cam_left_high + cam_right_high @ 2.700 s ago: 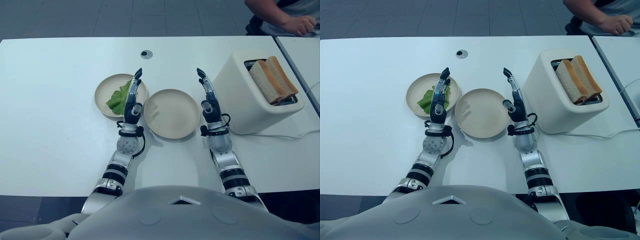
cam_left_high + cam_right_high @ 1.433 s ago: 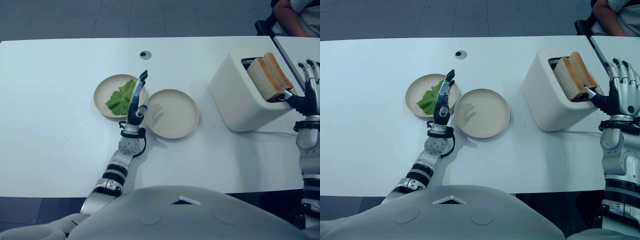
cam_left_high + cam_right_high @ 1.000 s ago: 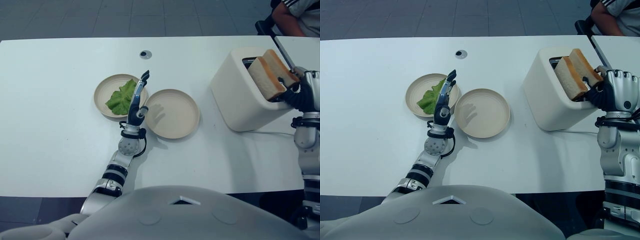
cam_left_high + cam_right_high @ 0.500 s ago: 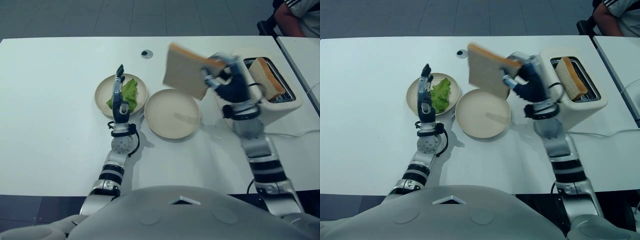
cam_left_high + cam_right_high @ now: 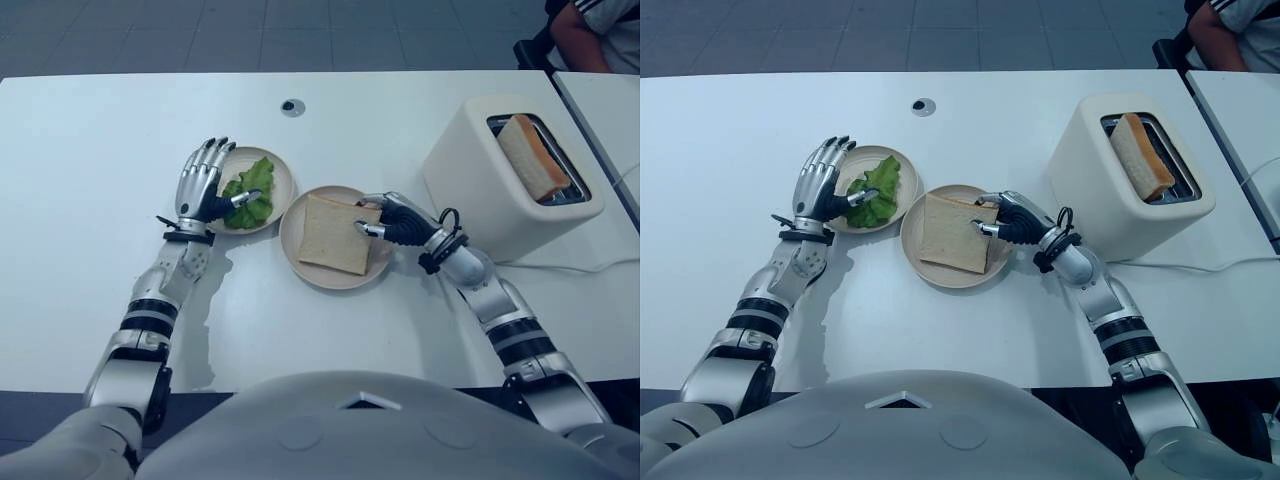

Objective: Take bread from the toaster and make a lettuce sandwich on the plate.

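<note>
right hand (image 5: 385, 220) is low over the table (image 5: 90, 150), fingers curled onto the right edge of the bread slice (image 5: 335, 233), thumb on top, so that's a grip on the slice. slice lies flat in the middle plate (image 5: 289, 232), one corner pointing twd the toaster (image 5: 480, 190). second slice (image 5: 530, 155) stands upright in the toaster slot, leaning a bit, top poking out.

over on the left: left hand (image 5: 203, 183) is raised at the near-left edge of the lettuce plate (image 5: 280, 175), palm facing the leaf, fingers spread & pointing forward, about level, nothing held. thumb sticks out twd the lettuce (image 5: 252, 195); tip is right at the leaf, touching or not is hard to call from this angle. lettuce sits in its own plate, just beside the sandwich plate, rims nearly meeting.

toaster stands at the table's right side, well apart from the lettuce, w/ a cable (image 5: 580, 268) trailing off along the table to the right. small dark round spot (image 5: 291, 107) on the tabletop beyond the plates.
</note>
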Available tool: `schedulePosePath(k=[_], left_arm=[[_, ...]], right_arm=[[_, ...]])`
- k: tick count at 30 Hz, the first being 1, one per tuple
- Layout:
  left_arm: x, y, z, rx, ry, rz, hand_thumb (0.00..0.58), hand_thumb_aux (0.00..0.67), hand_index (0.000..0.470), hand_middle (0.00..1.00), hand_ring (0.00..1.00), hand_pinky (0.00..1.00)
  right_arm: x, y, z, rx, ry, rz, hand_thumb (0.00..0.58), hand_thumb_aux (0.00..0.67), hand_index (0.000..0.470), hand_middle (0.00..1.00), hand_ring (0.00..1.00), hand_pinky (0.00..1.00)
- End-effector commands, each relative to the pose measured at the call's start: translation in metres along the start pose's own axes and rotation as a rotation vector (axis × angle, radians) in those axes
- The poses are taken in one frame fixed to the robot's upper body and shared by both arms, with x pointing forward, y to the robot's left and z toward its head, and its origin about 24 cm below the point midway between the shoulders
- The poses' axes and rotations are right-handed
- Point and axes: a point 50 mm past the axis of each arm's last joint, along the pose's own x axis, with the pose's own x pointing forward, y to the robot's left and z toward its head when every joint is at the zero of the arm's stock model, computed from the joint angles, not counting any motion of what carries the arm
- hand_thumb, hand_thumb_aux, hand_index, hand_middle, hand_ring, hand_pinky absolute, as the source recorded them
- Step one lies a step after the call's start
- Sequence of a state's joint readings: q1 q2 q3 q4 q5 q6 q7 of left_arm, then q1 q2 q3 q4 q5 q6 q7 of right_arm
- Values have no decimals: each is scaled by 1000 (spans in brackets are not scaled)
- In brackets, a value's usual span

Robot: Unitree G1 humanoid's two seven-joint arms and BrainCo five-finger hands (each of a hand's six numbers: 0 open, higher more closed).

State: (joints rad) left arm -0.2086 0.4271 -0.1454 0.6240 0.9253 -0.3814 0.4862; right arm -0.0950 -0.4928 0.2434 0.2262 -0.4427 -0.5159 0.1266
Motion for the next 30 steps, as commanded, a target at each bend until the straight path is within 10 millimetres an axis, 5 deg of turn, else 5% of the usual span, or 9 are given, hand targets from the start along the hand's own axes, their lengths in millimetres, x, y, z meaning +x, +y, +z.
schedulePosePath(k=[1,3,13,20,23,28,30], left_arm=[[-5,-12,-5,58,-17,-144,489,405,284,0,0,0],[-7,-18,-2,52,-29,-175,580,670,470,0,0,0],[4,-15,16,-76,-86,-85,580,670,470,0,0,0],[-3,9,51,-432,-230,-5,580,670,470,0,0,0],[-9,16,71,-562,-317,-51,576,617,433,0,0,0],[-19,9,97,-632,-428,-217,577,620,435,0,0,0],[-20,-4,104,-604,-437,-292,540,494,347,0,0,0]], right_arm=[[3,-25,2,-195,-1,-94,0,0,0,0,0,0],[2,-30,1,-245,3,-102,0,0,0,0,0,0],[-2,-37,16,-228,-62,-170,0,0,0,0,0,0],[-12,-45,26,-192,-85,-238,0,0,0,0,0,0],[-28,-63,30,-202,-74,-325,0,0,0,0,0,0],[-65,-111,41,-284,-36,-556,0,0,0,0,0,0],[-78,-124,40,-327,6,-618,0,0,0,0,0,0]])
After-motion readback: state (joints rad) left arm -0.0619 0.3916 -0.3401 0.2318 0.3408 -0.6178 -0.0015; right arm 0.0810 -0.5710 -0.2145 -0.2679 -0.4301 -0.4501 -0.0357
